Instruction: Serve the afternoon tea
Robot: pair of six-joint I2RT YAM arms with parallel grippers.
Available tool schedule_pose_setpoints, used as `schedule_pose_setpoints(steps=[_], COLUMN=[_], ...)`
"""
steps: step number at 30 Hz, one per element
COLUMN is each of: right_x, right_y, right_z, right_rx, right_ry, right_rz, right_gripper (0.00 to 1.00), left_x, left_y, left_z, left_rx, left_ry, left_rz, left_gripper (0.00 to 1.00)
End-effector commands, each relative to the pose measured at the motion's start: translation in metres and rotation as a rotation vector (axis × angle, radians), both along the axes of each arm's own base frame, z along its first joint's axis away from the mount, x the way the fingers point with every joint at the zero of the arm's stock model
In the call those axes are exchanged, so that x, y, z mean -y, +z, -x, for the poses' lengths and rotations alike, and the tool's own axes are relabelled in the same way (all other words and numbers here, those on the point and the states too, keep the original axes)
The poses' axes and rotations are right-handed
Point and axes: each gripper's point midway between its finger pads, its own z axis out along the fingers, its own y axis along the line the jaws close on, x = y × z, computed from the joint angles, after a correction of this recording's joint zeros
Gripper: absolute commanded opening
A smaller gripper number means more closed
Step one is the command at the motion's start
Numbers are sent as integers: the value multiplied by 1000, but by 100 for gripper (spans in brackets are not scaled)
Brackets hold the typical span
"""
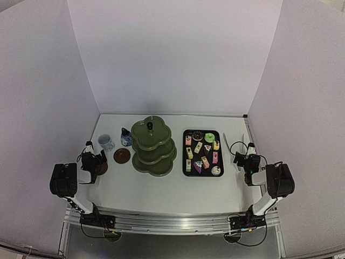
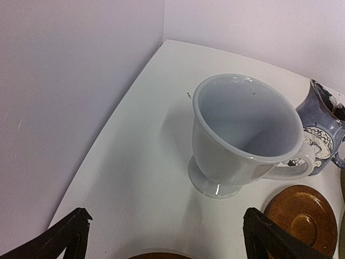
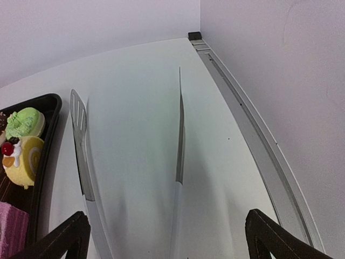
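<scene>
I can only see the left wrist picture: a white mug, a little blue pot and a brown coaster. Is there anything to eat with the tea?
Observer: Yes. The top view shows about a dozen tiny colourful cakes lying on a black tray, right of centre.
Operator: Where would they get served?
Observer: A dark green three-tier stand is just left of that tray, and its tiers look bare.
Operator: Is there anything to lift the cakes with?
Observer: Metal tongs lie flat just right of the tray, spread open. The right wrist view shows them best.
</scene>
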Motion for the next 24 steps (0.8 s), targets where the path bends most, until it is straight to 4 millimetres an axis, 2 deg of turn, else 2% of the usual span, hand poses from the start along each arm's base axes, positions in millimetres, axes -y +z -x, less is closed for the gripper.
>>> schedule_pose_setpoints(steps=[1,5,9,10,14,17,22,24], right_x=[15,10,-2,-6,-17,-15,-13,-18], right_y=[39,62,70,72,60,55,32,15], right_z=[-13,-14,-8,-9,4,10,23,28], right_rx=[25,-6,-107,-134,-310,-437,-644,-756], right_ry=[-84,-61,-17,-1,30,-15,-53,-29], right_rz=[7,-13,-76,-92,-152,-166,-123,-136], right_gripper=[98,98,98,98,98,98,98,98], left_x=[-3,7,29,31,49,66,87,89], left_y=[22,43,57,66,102,127,153,159], left_z=[-10,-8,-4,-1,8,14,16,13], left_rx=[81,96,37,61,139,161,180,160], left_ry=[2,-55,-195,-202,-296,-391,-489,-485], left_rz=[-6,-12,-6,-5,8,34,38,80], left_gripper=[100,100,100,100,100,100,100,100])
